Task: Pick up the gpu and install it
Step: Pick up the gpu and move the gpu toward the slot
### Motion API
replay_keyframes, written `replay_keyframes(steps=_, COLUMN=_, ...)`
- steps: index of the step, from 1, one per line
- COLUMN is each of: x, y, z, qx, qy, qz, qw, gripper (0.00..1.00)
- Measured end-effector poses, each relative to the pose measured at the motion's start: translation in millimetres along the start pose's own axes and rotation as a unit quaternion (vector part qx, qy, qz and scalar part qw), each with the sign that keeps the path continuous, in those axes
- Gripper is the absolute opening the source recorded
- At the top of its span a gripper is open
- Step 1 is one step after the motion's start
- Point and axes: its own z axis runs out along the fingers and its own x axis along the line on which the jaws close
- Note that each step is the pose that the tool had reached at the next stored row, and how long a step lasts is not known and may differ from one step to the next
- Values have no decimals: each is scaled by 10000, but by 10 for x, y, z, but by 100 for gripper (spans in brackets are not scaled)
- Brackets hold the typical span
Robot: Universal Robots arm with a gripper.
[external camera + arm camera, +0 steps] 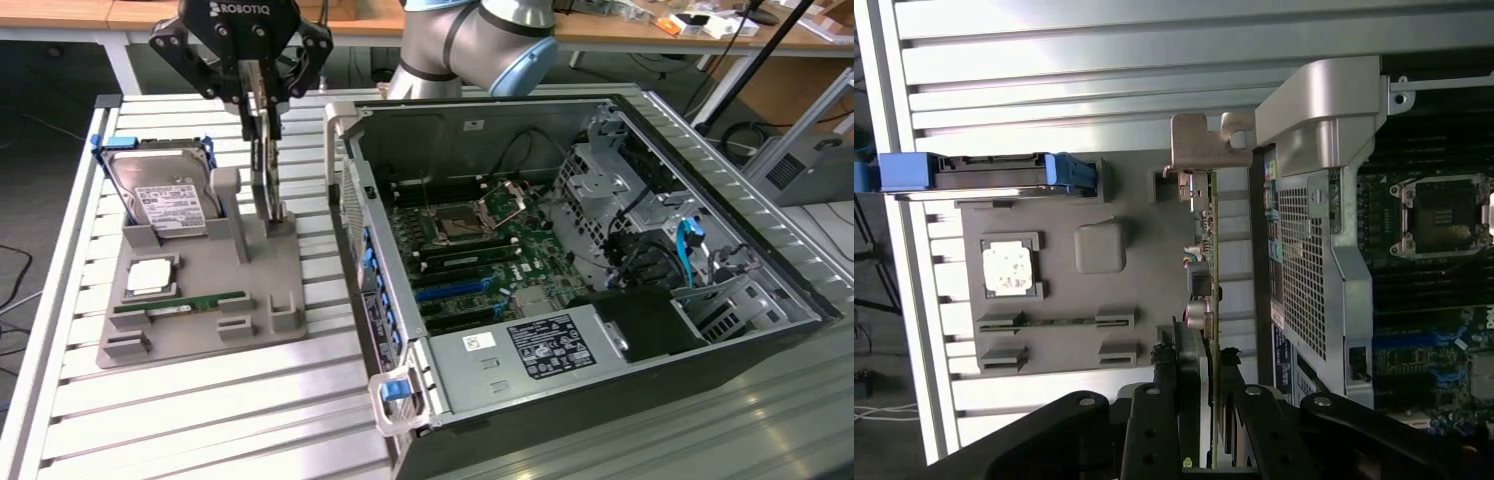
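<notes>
Gripping the gpu (pixel 274 180) by its upper edge | step: pick-up, we judge, install not yet begun | hand: gripper (pixel 258 125) clamped on the gpu, which hangs upright straight below the fingers | gpu's low end at the gray holder (pixel 200 310); we cannot tell if it is free | need: a straight, untilted lift; open computer case (pixel 350 190) just beside the hand

The exterior view looks down from high up and some way off across the slatted worktop (pixel 200 420), with the grey tray (pixel 187 310) on its left and the open case (pixel 441 130) on its right. The wrist view looks straight down past the pincer (pixel 1196 358) and the edge-on gpu (pixel 1206 250) from close above. Both views share the tray and the case's near wall.
</notes>
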Motion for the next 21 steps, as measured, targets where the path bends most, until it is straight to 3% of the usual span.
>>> replay_keyframes(steps=21, x=-3, y=-4, z=-85, qx=0, qy=0, qz=0, qw=10000, gripper=27)
